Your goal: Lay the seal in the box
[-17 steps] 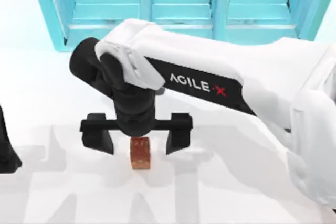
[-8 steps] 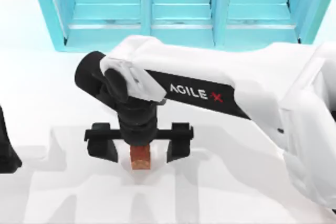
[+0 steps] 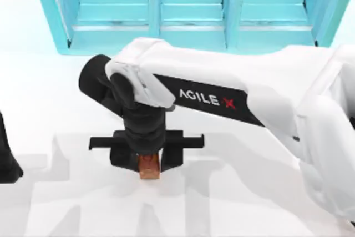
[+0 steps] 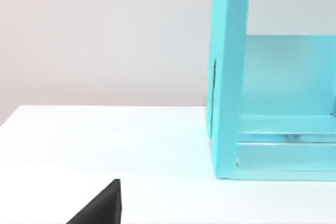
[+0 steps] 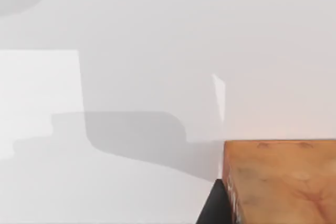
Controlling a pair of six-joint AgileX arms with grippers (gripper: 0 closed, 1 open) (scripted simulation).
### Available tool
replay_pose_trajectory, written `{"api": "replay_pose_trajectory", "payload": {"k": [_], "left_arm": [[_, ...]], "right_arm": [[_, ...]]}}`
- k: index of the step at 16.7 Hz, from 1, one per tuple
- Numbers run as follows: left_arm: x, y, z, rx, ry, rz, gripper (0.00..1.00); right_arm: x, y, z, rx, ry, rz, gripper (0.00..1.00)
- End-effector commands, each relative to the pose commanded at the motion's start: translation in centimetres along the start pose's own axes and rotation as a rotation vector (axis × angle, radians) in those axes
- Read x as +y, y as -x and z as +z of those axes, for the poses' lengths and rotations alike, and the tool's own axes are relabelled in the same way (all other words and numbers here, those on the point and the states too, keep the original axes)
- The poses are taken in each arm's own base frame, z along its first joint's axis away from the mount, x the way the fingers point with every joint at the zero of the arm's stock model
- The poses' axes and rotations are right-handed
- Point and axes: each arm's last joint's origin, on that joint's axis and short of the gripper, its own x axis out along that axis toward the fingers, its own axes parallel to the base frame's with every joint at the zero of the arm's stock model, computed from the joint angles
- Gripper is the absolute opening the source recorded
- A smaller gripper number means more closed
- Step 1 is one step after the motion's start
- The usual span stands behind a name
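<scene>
The seal (image 3: pixel 148 169) is a small reddish-brown block standing on the white table, left of centre in the top view. My right gripper (image 3: pixel 147 161) reaches down over it, and its black fingers (image 3: pixel 123 156) press against both sides of the block, shut on it. The right wrist view shows the seal (image 5: pixel 281 182) close up as an orange-brown block with a dark fingertip (image 5: pixel 212 207) against it. The box is at the back of the table. My left arm (image 3: pixel 6 159) is parked at the table's left edge.
The large cyan box with three compartments runs along the back of the table, and its side wall (image 4: pixel 229 77) appears in the left wrist view. White table (image 3: pixel 55 92) lies open around the seal.
The right gripper's fingers have come together from wide apart onto the seal's sides. The wrist dropped slightly lower over the block. The left arm has not moved.
</scene>
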Motion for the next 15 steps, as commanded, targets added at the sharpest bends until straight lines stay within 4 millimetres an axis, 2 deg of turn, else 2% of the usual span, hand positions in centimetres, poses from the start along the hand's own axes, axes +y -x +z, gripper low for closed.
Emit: {"api": "replay_pose_trajectory", "payload": {"k": [3,4,13,15], "left_arm": [[0.00,0.00,0.00,0.000,0.000,0.000,1.00],[0.00,0.00,0.00,0.000,0.000,0.000,1.00],[0.00,0.00,0.00,0.000,0.000,0.000,1.00],[0.00,0.00,0.00,0.000,0.000,0.000,1.00]], "right_arm": [[0.00,0.00,0.00,0.000,0.000,0.000,0.02],[0.00,0.00,0.00,0.000,0.000,0.000,0.00],[-0.07,0.08,0.10,0.000,-0.003,0.000,0.00],[0.12,0.94,0.12,0.001,0.000,-0.001,0.00]]}}
